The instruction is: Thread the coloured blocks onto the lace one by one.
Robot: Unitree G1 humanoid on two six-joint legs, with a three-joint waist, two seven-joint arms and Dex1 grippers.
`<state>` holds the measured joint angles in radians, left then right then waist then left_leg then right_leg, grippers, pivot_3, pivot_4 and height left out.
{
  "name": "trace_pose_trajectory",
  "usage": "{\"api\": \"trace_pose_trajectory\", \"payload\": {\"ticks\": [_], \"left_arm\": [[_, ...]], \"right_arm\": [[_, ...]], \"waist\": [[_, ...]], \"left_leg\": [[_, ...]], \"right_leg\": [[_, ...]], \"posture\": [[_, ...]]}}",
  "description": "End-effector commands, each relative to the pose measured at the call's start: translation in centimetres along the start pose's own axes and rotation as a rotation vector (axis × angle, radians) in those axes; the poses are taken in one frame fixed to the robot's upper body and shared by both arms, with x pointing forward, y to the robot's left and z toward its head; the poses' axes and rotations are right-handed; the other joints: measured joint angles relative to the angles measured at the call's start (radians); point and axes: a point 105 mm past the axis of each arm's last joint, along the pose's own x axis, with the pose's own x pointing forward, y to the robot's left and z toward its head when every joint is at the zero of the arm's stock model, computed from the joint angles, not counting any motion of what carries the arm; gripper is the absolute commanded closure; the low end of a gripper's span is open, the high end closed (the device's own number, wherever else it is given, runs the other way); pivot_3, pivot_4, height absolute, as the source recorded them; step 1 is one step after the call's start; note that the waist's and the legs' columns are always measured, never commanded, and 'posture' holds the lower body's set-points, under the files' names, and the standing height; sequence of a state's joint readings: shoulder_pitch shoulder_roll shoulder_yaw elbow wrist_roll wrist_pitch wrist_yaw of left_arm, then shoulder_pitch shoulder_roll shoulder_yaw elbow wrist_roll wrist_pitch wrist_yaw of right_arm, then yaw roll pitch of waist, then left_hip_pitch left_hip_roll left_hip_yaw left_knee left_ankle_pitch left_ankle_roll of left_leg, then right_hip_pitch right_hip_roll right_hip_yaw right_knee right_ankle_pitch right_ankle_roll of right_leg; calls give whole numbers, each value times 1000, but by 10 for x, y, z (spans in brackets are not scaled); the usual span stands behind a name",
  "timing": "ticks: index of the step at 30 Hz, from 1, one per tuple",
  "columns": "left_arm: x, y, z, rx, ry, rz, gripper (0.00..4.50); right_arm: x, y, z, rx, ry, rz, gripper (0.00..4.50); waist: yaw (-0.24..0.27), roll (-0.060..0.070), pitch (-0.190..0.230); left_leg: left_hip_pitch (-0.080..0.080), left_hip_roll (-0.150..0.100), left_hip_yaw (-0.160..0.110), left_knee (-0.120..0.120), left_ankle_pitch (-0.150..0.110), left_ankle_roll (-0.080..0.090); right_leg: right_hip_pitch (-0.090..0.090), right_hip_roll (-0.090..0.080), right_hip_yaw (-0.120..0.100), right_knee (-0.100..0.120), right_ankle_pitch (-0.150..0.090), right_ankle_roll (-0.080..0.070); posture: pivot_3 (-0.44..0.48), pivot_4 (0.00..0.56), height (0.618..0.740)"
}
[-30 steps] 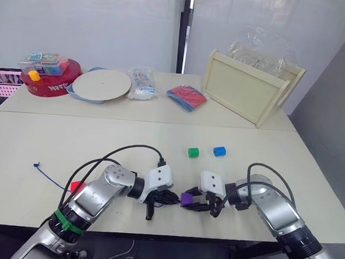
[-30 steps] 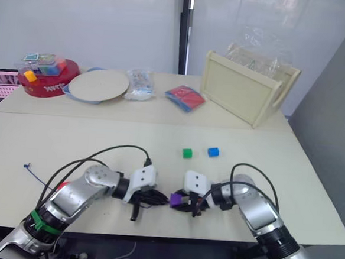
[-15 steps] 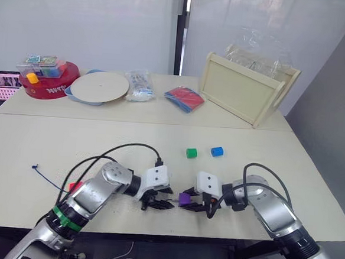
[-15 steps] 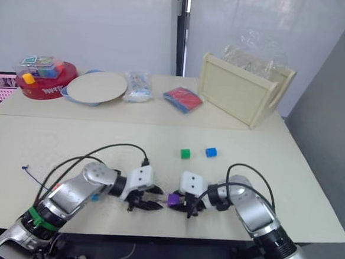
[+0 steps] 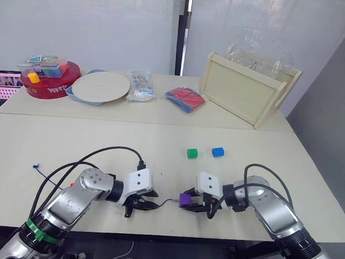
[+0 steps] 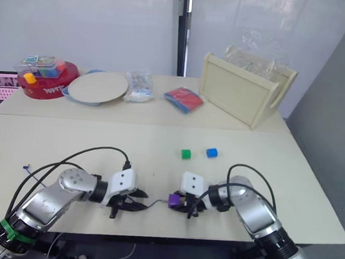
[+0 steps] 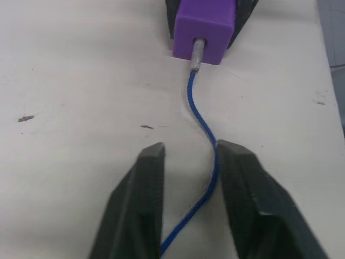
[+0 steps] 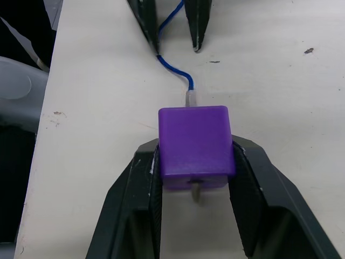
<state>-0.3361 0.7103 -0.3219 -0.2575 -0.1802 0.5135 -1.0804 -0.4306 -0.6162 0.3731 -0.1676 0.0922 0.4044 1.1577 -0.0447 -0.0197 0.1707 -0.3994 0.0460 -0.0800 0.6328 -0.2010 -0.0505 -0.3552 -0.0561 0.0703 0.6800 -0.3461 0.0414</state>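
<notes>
Low in the frame, the right pincer (image 8: pixel 195 178) clenches the purple block (image 8: pixel 195 141) threaded on the lace (image 7: pixel 204 121), which lies between the left pincer's (image 7: pixel 190 154) parted fingers.

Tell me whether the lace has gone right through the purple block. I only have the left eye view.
Observer: Yes. In the right wrist view the pale tip of the lace pokes out of the purple block on the side facing the right gripper.
Operator: Check the right gripper's hold.
Observer: It is shut on the block, one finger on each side, and both hole faces are uncovered.
Operator: Report the left gripper.
Observer: In the left wrist view the left gripper is open. The lace runs loose between its fingers and brushes against one of them.
</notes>
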Motion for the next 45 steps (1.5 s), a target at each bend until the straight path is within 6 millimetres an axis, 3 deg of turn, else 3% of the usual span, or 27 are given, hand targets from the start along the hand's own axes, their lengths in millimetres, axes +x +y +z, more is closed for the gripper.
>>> {"api": "trace_pose_trajectory", "payload": {"ticks": [1,4,9,12,15,20,27,30,33,38,45], "left_arm": [[12,-16,-10,-22,23,-63,4354],[15,-15,-12,-19,25,-54,4500],[18,-9,-1,-19,-26,-31,4500],[10,1,10,-18,-63,11,4500],[0,2,19,-37,-99,26,3627],[-3,-10,15,-62,-84,19,2033],[6,-19,13,-83,-99,11,2015],[17,-19,-3,-65,-32,42,2015],[23,-24,-17,-37,28,34,2880],[26,-25,-14,-39,-2,28,4488],[33,-18,7,-2,-94,11,4500]], "right_arm": [[3,3,-4,8,19,15,3336],[2,3,-5,9,21,14,3336],[2,5,-6,13,25,14,3336],[2,5,-7,15,28,11,3336],[1,6,-7,17,29,11,3336],[1,7,-8,22,33,11,3336],[1,6,-8,24,36,11,3336],[1,6,-6,20,36,14,3336],[-2,4,-5,17,38,14,3336],[-3,4,-5,17,43,15,3336],[0,4,-3,17,36,15,3336]], "waist": [[0,0,0],[1,0,0],[4,0,0],[4,0,0],[2,0,0],[2,0,0],[3,0,0],[4,0,0],[6,0,0],[6,0,0],[10,0,-1]], "left_leg": [[0,0,0,0,0,0],[0,0,0,0,0,0],[1,0,0,0,0,0],[1,0,0,0,0,0],[0,0,0,0,0,0],[0,0,0,-1,0,0],[0,0,0,-1,0,0],[0,0,0,-1,0,0],[1,-1,0,-1,0,0],[1,-1,0,-1,0,0],[1,-1,0,-1,0,0]], "right_leg": [[0,0,0,0,0,0],[0,0,0,0,0,0],[2,0,0,-1,0,0],[2,0,0,-1,0,0],[1,0,0,-1,0,0],[0,0,0,-1,0,0],[1,-1,0,-1,0,0],[1,-1,0,-2,0,0],[1,-1,0,-2,0,0],[2,-1,0,-2,0,0],[2,-2,0,-3,0,0]], "posture": [[0,150,740],[0,150,740],[0,150,740],[0,150,740],[0,150,740],[0,150,740],[0,150,740],[0,150,740],[0,150,740],[0,150,740],[0,150,740]]}}
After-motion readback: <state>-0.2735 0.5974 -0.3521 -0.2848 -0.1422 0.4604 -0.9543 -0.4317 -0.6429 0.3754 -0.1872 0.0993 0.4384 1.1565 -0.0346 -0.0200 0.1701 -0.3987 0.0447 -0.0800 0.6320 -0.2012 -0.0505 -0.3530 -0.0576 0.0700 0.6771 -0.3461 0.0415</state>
